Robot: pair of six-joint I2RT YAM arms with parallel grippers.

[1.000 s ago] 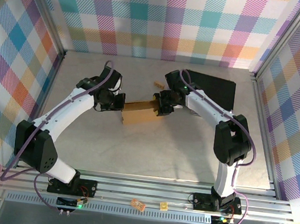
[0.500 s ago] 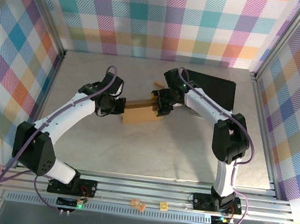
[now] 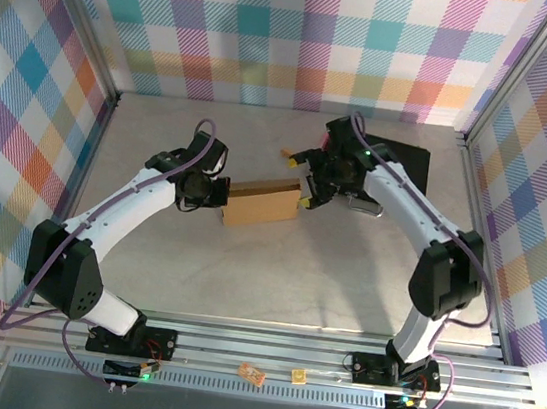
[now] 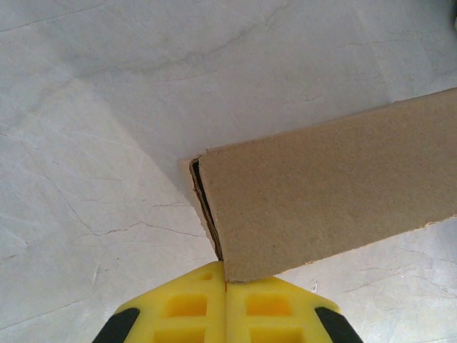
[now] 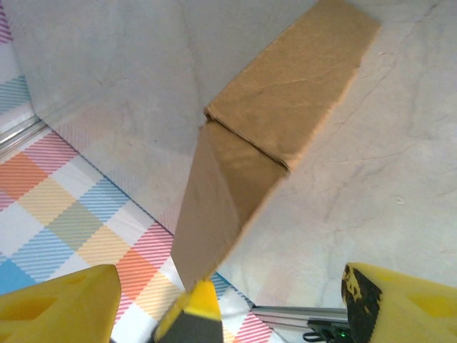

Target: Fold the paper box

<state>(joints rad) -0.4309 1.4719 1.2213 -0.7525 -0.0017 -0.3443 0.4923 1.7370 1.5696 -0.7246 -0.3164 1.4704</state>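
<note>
1. Top view: the right gripper [image 3: 308,194] has drawn back from the plain brown corrugated cardboard box [image 3: 261,206] and now sits just off its right end. The left gripper [image 3: 216,193] stays against the left end. That end is still pinched, so folding is probably unfinished.
2. Left wrist view: the left gripper [image 4: 225,314] has its jaws pressed together with a thin cardboard edge between them. Their tips hold the box [image 4: 335,193] at one corner.
3. Right wrist view: the right gripper [image 5: 228,277] is spread wide and empty. A raised flap [image 5: 214,207] stands between its jaws, and the box [image 5: 285,107] lies beyond.
</note>
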